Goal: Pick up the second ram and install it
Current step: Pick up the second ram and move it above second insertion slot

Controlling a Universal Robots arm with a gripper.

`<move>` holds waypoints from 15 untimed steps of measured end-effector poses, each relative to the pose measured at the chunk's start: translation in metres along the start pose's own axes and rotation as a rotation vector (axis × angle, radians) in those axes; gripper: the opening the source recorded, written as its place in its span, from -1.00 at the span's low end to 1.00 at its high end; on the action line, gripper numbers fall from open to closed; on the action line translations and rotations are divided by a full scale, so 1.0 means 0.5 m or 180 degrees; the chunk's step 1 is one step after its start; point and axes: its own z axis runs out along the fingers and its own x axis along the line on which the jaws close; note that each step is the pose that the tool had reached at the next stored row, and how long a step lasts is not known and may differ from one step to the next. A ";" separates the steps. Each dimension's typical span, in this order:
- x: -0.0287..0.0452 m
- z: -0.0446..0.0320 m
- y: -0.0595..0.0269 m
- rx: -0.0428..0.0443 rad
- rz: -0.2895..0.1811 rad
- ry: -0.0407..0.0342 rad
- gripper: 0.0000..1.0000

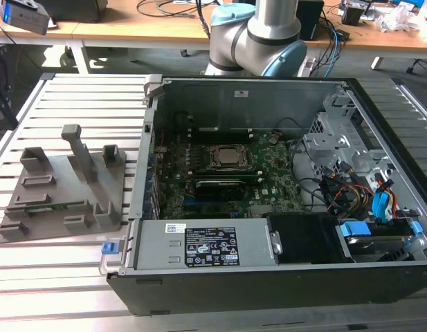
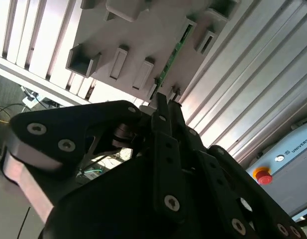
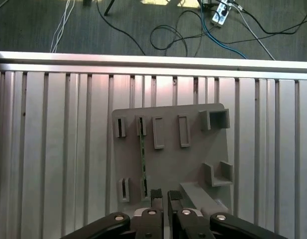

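Gripper (image 3: 164,195) hovers over the grey tray (image 3: 193,159) on the table (image 3: 53,149), fingers (image 3: 155,196) slightly parted and empty, near the green ram (image 3: 143,159) standing edgewise in its slot.

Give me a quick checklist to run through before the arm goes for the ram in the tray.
1. The ram sits upright in the tray: ok.
2. The gripper carries nothing: ok.
3. The gripper is lined up over the ram: not ok. In the first wrist view it sits off to one side of the stick.
4. The case is open and the motherboard is exposed: ok.
5. The motherboard has room for the ram: cannot tell.
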 end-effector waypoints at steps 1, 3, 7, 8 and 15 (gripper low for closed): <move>0.000 0.000 0.000 0.0000 -0.0001 0.0000 -0.41; 0.000 0.000 0.000 0.0000 -0.0002 0.0000 -0.28; 0.006 0.005 0.000 0.0000 -0.0002 0.0000 -0.28; 0.006 0.011 0.000 0.0000 -0.0001 0.0000 -0.28; 0.007 0.038 -0.002 0.0000 -0.0002 0.0000 -0.28</move>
